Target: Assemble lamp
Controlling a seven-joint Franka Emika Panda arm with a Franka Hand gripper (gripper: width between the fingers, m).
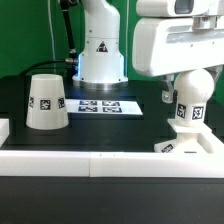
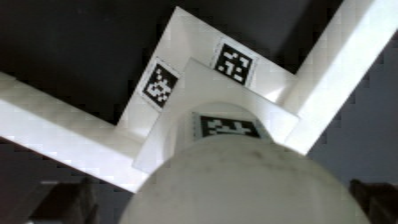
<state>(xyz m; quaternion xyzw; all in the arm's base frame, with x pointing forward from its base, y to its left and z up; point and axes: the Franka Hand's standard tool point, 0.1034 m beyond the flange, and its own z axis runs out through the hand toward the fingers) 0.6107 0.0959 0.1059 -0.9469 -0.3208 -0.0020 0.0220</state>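
The bulb [image 1: 188,108] stands upright on its stem on the square base [image 1: 180,146], at the exterior view's right of the black counter [image 1: 110,125]. The gripper [image 1: 187,78] hangs directly above it, jaws spread wide and holding nothing; the wrist view looks straight down the bulb's rounded top [image 2: 240,180]. The shade [image 1: 46,102] sits mouth-down, well apart at the exterior view's left, near the marker board [image 1: 110,105]

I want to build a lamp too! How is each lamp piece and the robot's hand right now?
shade: standing alone on the table, wide end down, not on the lamp.
bulb: upright on the base, under the hand.
base: lying flat in the white rail's corner.
hand: open, above the bulb, holding nothing.
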